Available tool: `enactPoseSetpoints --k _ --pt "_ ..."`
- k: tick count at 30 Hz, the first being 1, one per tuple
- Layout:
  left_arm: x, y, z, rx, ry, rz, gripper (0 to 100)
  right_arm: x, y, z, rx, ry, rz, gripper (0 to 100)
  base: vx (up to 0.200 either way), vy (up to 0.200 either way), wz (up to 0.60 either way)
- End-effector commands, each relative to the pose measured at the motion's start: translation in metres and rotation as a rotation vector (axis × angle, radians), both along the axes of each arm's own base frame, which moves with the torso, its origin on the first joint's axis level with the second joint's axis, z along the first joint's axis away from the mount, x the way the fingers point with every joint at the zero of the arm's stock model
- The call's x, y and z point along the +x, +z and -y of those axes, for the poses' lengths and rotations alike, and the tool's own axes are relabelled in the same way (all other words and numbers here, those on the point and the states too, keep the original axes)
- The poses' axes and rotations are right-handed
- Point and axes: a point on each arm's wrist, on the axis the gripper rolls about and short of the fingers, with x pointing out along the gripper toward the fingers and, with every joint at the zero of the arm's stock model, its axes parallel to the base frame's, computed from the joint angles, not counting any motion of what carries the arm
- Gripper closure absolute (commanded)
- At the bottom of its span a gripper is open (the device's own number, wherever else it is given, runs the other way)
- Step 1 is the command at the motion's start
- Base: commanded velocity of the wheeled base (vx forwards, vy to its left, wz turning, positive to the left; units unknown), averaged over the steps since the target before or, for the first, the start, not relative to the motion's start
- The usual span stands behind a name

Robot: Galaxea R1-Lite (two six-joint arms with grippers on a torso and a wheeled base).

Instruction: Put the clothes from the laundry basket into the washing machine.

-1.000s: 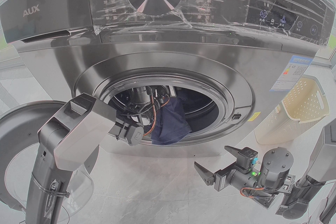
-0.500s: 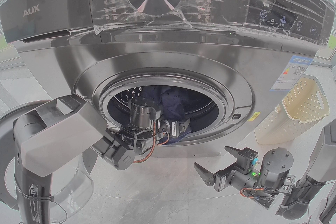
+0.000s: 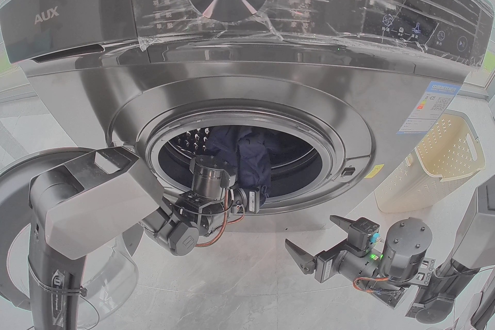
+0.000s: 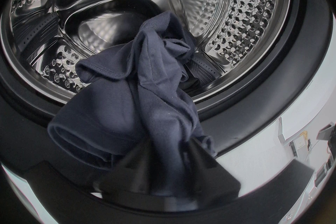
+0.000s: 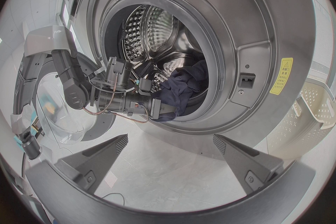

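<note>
Floor (image 3: 242, 269): grey tiles.
Garment (image 4: 140, 95): navy, over washer (image 3: 309, 83) lip, 6 o'clock.
Left gripper (image 4: 169, 146): grasping garment.
Right gripper (image 3: 309, 230): released, 5 o'clock of washer.
Basket (image 3: 443, 161): 3 o'clock.

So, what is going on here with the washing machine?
The left gripper holds a dark blue garment at the mouth of the washing machine. The garment lies partly in the drum, partly draped over the door seal. The right gripper hangs open and empty in front of the machine, near the laundry basket.
</note>
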Motion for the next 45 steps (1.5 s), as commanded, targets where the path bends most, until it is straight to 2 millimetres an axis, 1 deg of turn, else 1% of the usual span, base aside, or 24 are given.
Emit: enactPoseSetpoints --k 1,3,8,11,14,16,17,18,21,24,26,30,37,41,42,45 --pt "0.005 0.0 0.003 -0.009 0.002 0.011 100 0.0 0.0 0.0 0.001 0.0 0.001 0 0.0 0.0 0.0" --pt "0.013 0.012 0.003 -0.038 0.025 0.056 100 0.0 0.0 0.0 0.001 0.0 0.001 0 0.0 0.0 0.0" --pt "0.033 0.035 0.001 -0.116 0.067 0.178 100 0.0 0.0 0.0 0.002 0.0 0.002 0 0.0 0.0 0.0" --pt "0.048 0.039 0.002 -0.155 0.094 0.245 100 0.001 0.001 -0.001 0.004 0.0 0.003 0 0.0 0.0 0.0" --pt "0.066 0.035 -0.002 -0.186 0.131 0.308 100 0.001 0.001 -0.001 0.004 0.0 0.003 0 0.0 0.0 0.0" --pt "0.083 0.039 -0.004 -0.221 0.153 0.369 100 0.0 0.001 -0.001 0.005 0.001 0.004 0 0.0 0.0 0.0" --pt "0.085 0.039 -0.005 -0.223 0.156 0.375 100 0.0 0.001 -0.001 0.005 0.001 0.004 0 0.0 0.0 0.0" --pt "0.093 0.039 -0.007 -0.237 0.166 0.4 100 0.0 0.001 -0.001 0.005 0.001 0.004 0 0.0 0.0 0.0" --pt "0.104 0.044 -0.005 -0.274 0.176 0.461 100 0.001 0.0 -0.001 0.004 0.003 0.003 0 0.0 0.0 0.0" --pt "0.112 0.054 -0.003 -0.304 0.185 0.511 100 0.001 0.0 -0.001 0.004 0.003 0.003 0 0.0 0.0 0.0" --pt "0.114 0.056 0.0 -0.315 0.183 0.528 100 0.0 0.0 -0.002 0.004 0.004 0.003 0 0.0 0.0 0.0" --pt "0.118 0.056 0.002 -0.325 0.184 0.546 100 0.0 0.0 -0.002 0.003 0.004 0.002 0 0.0 0.0 0.0" --pt "0.119 0.058 0.001 -0.321 0.189 0.545 100 0.0 0.0 -0.001 0.001 0.004 0.001 0 0.0 0.0 0.0" --pt "0.118 0.051 0.001 -0.307 0.208 0.529 100 0.0 -0.001 -0.002 0.001 0.006 -0.001 0 0.0 0.0 0.0" --pt "0.118 0.051 0.002 -0.307 0.206 0.528 0 0.0 -0.001 -0.002 0.001 0.006 -0.001 0 0.0 0.0 0.0" --pt "0.116 0.053 0.004 -0.309 0.196 0.522 0 0.0 -0.001 -0.001 0.001 0.004 -0.001 0 0.0 0.0 0.0"
